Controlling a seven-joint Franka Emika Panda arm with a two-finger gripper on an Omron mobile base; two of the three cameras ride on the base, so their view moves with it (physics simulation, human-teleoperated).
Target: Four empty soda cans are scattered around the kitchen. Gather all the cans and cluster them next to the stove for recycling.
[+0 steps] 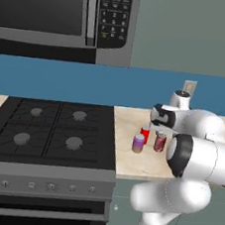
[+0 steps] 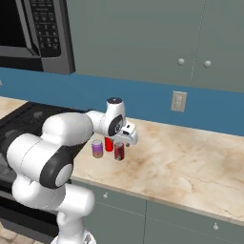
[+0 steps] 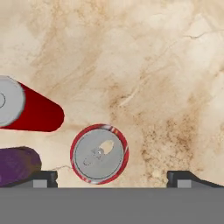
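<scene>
Beside the black four-burner gas stove (image 1: 52, 132), three soda cans stand clustered on the beige marble counter (image 2: 190, 167).

Room: grey-green wall cabinets (image 2: 143, 38), blue back wall (image 1: 88, 84), steel-and-black microwave (image 1: 61, 16) above the stove. Surface: the counter adjoins the stove's right edge. Cans: one plain red can (image 3: 37, 111), one purple can with tan band (image 1: 138, 143) and one red can with silvery top (image 3: 99, 153), all upright and near each other. The two-finger gripper (image 3: 111, 177) hangs directly above the silvery-topped can, jaws spread wide, gripping nothing. Judged progress: three cans placed; the fourth remains to be gathered.
</scene>
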